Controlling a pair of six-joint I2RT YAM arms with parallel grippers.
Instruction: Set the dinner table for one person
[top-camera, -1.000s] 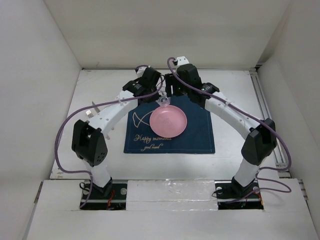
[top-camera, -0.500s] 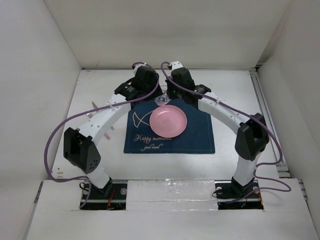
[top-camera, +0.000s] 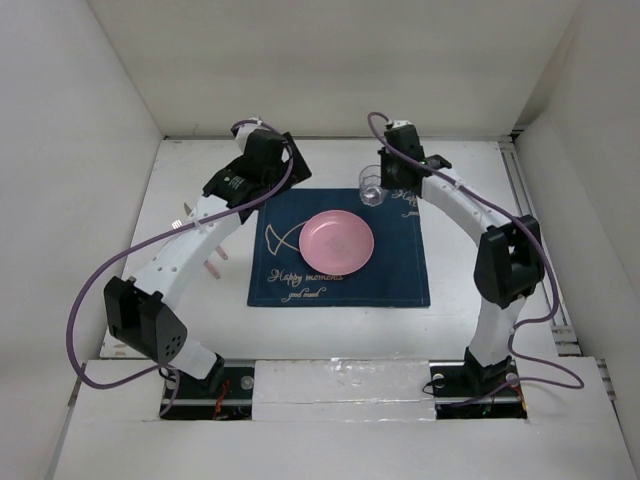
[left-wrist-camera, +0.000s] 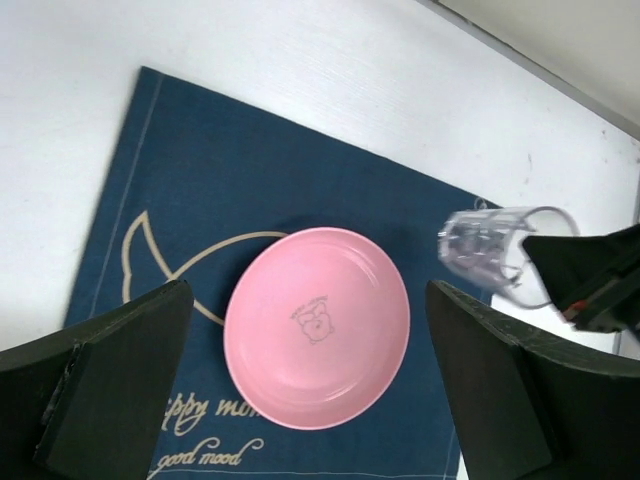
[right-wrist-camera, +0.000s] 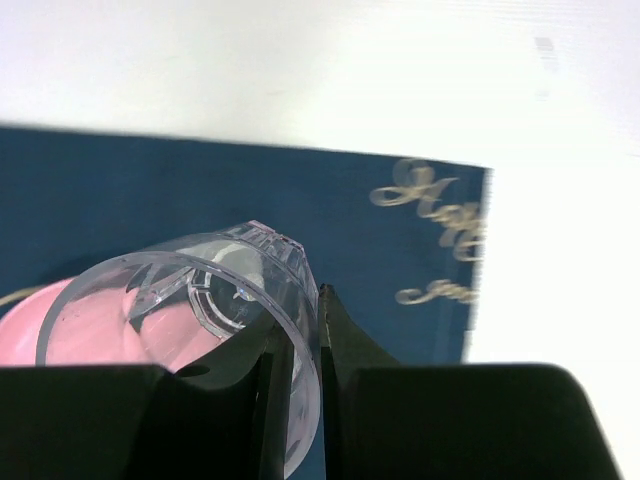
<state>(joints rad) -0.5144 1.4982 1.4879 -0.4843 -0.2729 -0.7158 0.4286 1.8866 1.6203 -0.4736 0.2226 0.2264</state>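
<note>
The dinner table (top-camera: 330, 160) is the wide matte white top that fills the floor of the enclosure and carries everything else. At its centre lies a navy placemat (top-camera: 395, 270) with a fish outline and gold script, and a pink plate (top-camera: 337, 243) sits at the mat's middle. At about 1 o'clock from the plate, over the mat's far edge, the right gripper (right-wrist-camera: 300, 330) is closed on the wall of a clear faceted tumbler (top-camera: 372, 186), one finger inside the rim and one outside. The tumbler looks tilted, and whether its base touches down cannot be told. The left gripper (top-camera: 262, 160) hovers at 11 o'clock, spread wide and empty.

The pinch on a thin, smooth wall looks weak, so the tumbler could swivel or slip. If let go while tilted or half on the mat's edge, it could topple towards the plate.

The tabletop is plain and glare-free. White walls close in three sides, and a metal rail (top-camera: 530, 230) runs along the 3 o'clock edge.
</note>
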